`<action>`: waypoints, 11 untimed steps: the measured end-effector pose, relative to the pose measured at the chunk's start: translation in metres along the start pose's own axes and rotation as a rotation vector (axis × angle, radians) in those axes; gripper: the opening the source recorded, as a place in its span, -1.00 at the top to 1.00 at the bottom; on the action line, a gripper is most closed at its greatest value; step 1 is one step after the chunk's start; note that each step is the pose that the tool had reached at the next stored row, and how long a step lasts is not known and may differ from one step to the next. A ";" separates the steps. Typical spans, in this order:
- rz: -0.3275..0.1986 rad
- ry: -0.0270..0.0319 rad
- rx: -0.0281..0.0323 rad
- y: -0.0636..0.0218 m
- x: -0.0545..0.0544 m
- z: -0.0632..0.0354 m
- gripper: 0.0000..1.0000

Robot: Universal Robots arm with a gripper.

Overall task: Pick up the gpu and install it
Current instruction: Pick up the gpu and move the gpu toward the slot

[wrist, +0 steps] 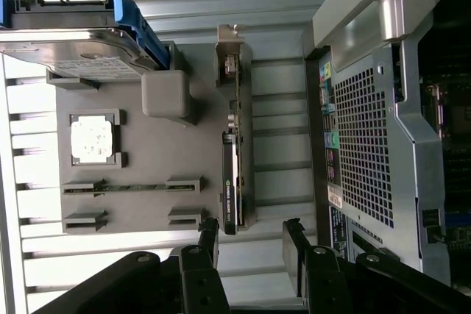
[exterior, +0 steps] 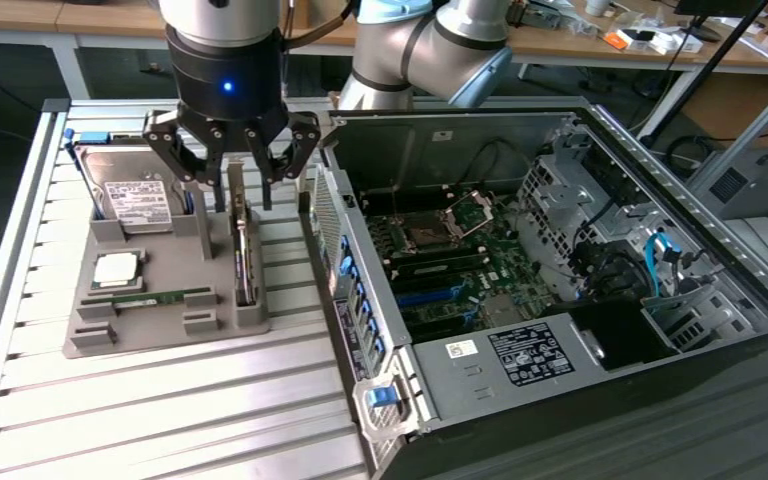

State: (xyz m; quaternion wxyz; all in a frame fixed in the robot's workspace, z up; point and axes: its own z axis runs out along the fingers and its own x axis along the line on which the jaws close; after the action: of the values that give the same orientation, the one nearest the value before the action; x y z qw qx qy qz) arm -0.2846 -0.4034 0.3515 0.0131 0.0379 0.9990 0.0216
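Pointing straight down, gripper (exterior: 233, 186) spread wide, over the edge-standing gpu (exterior: 243, 255)

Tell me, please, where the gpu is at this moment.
The gpu stands on edge in the grey holder, on the exterior view's right side of it, between the hard drive and the computer case, just below the open gripper.

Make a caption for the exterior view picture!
Open fingers hover over the gpu standing on edge in its gray holder, beside the open computer case.
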 end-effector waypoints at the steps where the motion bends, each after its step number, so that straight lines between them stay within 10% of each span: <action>1: 0.000 0.0000 0.0000 0.0000 0.000 0.0001 0.04; 11: 0.000 0.0000 0.0004 -0.0001 0.000 0.0030 0.04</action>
State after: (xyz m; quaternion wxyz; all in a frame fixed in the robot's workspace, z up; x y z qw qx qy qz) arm -0.2846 -0.4034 0.3485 0.0130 0.0379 0.9990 0.0214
